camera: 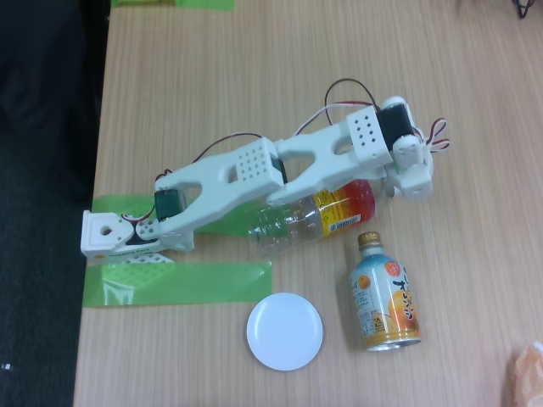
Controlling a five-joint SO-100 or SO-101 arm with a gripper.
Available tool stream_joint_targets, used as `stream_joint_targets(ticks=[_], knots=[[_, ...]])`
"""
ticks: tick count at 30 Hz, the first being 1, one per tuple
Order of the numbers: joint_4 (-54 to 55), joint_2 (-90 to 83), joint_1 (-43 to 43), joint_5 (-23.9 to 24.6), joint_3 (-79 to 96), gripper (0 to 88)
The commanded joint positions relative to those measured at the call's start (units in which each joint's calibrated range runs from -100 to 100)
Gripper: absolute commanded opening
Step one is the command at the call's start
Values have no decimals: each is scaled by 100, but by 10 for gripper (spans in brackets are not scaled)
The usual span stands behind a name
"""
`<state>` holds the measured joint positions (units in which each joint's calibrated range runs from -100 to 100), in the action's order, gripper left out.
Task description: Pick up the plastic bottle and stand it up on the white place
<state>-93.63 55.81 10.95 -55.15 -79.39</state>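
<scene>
step: reach/grasp, bottle not yet lifted | plastic bottle point(316, 217) lies on its side mid-bench, partly under the arm | claw point(392, 188) at its labelled end (open or closed: cannot tell) | white place point(284, 331) bare near front edge | next: secure grip, lift, upend onto disc

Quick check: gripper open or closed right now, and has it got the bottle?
Gripper: cannot be told. It sits over the red-labelled end of the lying plastic bottle, but the arm hides its fingers in the fixed view.
</scene>
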Motion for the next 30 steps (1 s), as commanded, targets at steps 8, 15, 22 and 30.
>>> stream_joint_targets(ticks=[8, 15, 22, 30], knots=[[1423, -1309, 24, 13, 2077, 322], [1449, -1536, 31, 13, 2657, 322], [1492, -1729, 31, 8, 3019, 322], [1749, -1679, 239, 13, 3145, 322]])
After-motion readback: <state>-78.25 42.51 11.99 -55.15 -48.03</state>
